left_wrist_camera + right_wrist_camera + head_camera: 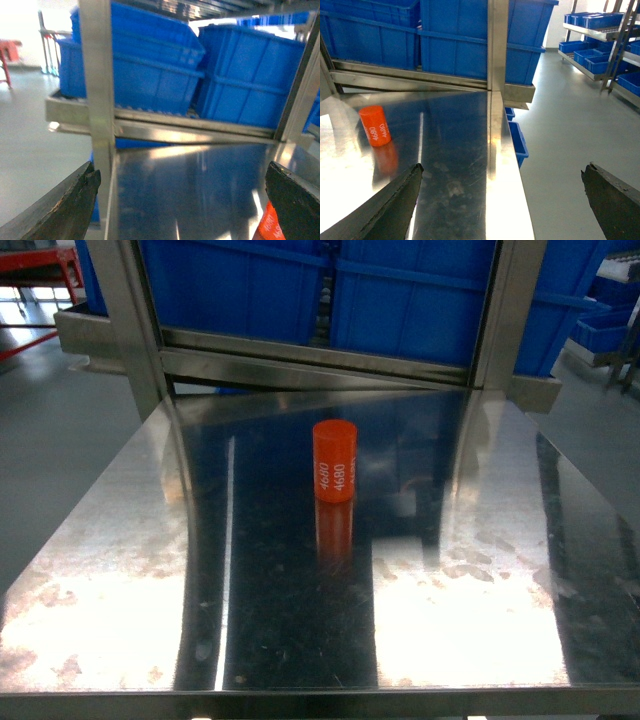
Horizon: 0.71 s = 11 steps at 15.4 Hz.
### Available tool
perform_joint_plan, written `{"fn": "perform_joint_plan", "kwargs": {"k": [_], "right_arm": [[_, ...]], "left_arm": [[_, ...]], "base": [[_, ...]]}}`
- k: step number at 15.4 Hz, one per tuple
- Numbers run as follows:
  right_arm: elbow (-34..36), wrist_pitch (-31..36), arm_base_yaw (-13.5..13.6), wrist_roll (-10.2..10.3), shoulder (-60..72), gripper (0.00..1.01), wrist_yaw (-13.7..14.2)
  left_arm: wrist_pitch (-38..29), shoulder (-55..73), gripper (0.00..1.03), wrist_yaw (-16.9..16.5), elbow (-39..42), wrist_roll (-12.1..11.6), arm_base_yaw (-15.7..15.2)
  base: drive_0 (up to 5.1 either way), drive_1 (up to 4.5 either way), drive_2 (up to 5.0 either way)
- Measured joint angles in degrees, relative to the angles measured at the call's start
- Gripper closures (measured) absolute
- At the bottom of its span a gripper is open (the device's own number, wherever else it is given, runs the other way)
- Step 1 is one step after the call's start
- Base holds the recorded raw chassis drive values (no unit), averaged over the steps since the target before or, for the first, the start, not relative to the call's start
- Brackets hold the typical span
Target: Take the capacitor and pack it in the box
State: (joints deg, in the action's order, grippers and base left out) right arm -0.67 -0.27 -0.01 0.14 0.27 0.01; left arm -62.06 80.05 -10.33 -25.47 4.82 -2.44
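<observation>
An orange cylindrical capacitor marked 4680 stands upright near the middle of the shiny steel table. The right wrist view shows the capacitor at the far left, well away from my right gripper, which is open over the table's right edge with nothing between its fingers. My left gripper is open too; a sliver of the capacitor peeks out beside its right fingertip. Neither gripper appears in the head view. The box is out of view.
Large blue plastic bins sit behind a steel frame at the table's back edge. A steel upright post stands at the back left corner. Grey floor lies to the right, with shelving holding blue bins.
</observation>
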Motion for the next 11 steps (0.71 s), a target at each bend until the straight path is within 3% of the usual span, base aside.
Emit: {"fn": "perform_joint_plan", "kwargs": {"k": [1,2,3,6,11], "right_arm": [[0.0,0.0,0.0,0.0,0.0,0.03,0.0],[0.0,0.0,0.0,0.0,0.0,0.03,0.0],[0.0,0.0,0.0,0.0,0.0,0.03,0.0],[0.0,0.0,0.0,0.0,0.0,0.03,0.0],[0.0,0.0,0.0,0.0,0.0,0.03,0.0]], "left_arm": [[2.2,23.4,0.05,-0.4,-16.4,0.2,8.2],[6.9,30.7,0.05,4.0,-29.3,0.8,16.5],[8.9,34.4,0.05,6.2,-33.9,0.8,20.5],[11.8,41.1,0.05,9.4,-39.5,0.8,24.2],[16.3,47.5,0.05,11.8,-48.0,0.8,26.3]], "base": [[0.0,0.0,0.0],[0.0,0.0,0.0],[0.0,0.0,0.0],[0.0,0.0,0.0],[0.0,0.0,0.0]]}}
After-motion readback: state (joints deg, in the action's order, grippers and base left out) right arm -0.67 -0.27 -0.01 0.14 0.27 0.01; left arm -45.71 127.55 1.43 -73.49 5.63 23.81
